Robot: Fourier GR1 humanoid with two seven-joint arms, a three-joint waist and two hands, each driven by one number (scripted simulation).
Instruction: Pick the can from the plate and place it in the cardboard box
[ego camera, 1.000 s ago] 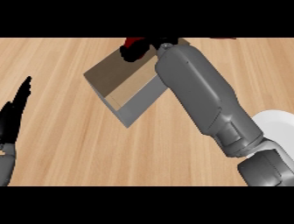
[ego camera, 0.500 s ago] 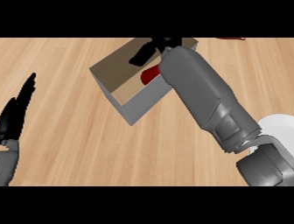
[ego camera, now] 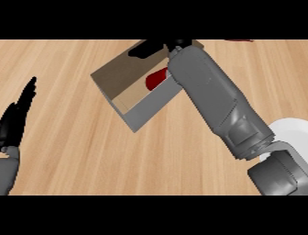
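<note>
can (ego camera: 156, 79) now lower in cardboard box (ego camera: 119, 82)

No readable text, labels or numbers anywhere.

The right hand (ego camera: 158, 46) has moved further toward the top of the frame — its dark fingers are still over the cardboard box. The red can (ego camera: 157, 78) still shows inside the box beside the forearm. The white plate (ego camera: 299, 133), lower right, shows more of its surface.
</note>
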